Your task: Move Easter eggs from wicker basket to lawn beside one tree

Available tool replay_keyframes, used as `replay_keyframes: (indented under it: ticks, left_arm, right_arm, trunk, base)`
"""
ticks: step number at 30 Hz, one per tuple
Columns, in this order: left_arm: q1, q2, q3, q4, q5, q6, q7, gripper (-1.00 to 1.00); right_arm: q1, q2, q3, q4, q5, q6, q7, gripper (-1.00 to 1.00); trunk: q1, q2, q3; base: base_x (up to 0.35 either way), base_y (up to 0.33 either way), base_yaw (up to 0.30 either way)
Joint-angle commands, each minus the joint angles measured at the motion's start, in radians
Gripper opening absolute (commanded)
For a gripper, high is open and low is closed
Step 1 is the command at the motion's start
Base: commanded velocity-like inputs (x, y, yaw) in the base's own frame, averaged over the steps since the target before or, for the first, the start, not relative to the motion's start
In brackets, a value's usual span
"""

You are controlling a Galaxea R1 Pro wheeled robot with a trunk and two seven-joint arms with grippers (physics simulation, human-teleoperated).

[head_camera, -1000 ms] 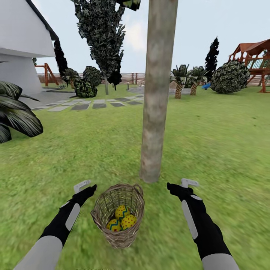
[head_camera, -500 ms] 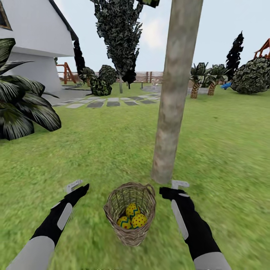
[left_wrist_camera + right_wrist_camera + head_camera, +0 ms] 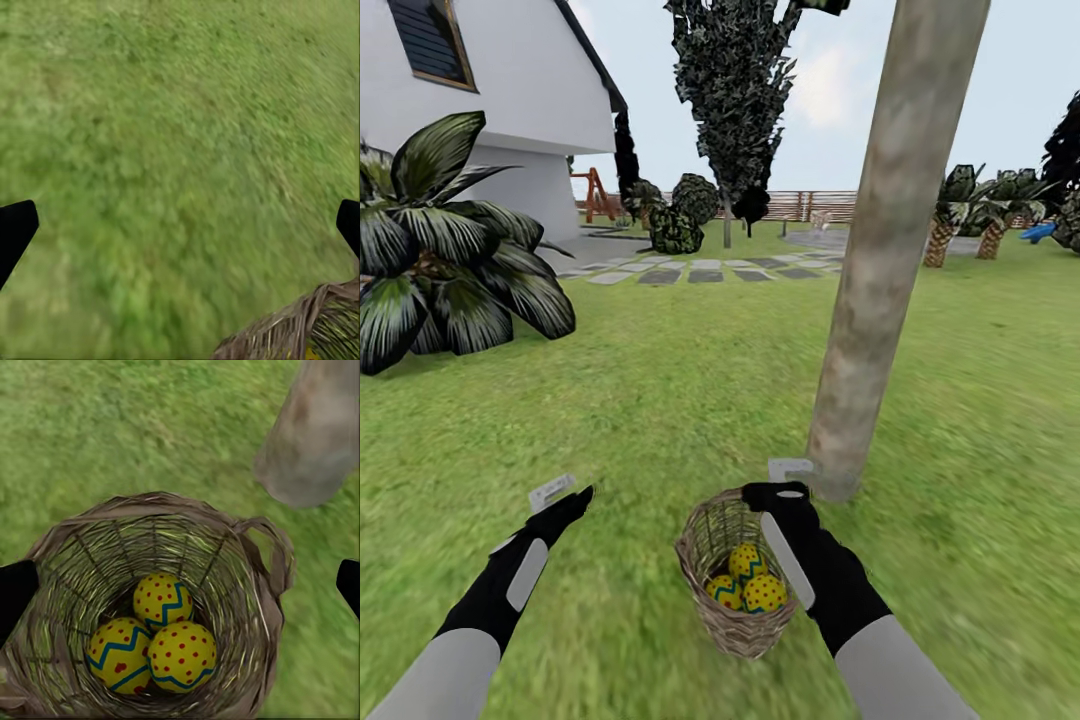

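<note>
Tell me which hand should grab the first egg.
Right. The right hand hangs over the basket, and its wrist view looks straight down at the three eggs between open fingers. The left hand is off to the side over grass, with the basket only at its view's edge.

A white house with a dark roof edge and a shuttered window fills the upper left of the frame. Below it spreads a broad-leaved dark plant. Grey stepping stones cross the middle distance toward a slatted wooden fence. Dark shrubs and short palms stand under a pale, lightly clouded sky.
</note>
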Motion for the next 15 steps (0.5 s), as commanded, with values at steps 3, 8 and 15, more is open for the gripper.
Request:
replay_keyframes:
  ticks: [3,8,15]
  left_arm:
    - [0.000,-0.001,0.001,-0.001,0.009,0.007,-0.003,1.00]
    - [0.000,-0.006,0.000,0.000,0.009,0.006,-0.003,1.00]
    - [0.000,-0.011,-0.001,0.000,0.008,0.006,-0.003,1.00]
  right_arm:
    - [-0.025,-0.001,0.010,0.050,-0.057,0.008,-0.028,1.00]
    - [-0.046,-0.002,0.012,0.097,-0.095,0.148,-0.033,1.00]
    - [-0.083,-0.008,-0.079,0.137,-0.120,0.224,-0.041,1.00]
  trunk:
    - [0.000,0.000,-0.001]
    - [0.000,0.000,-0.001]
    - [0.000,0.000,-0.001]
  base:
    - [0.000,0.000,0.294]
    - [0.000,0.000,0.294]
    - [0.000,0.000,0.294]
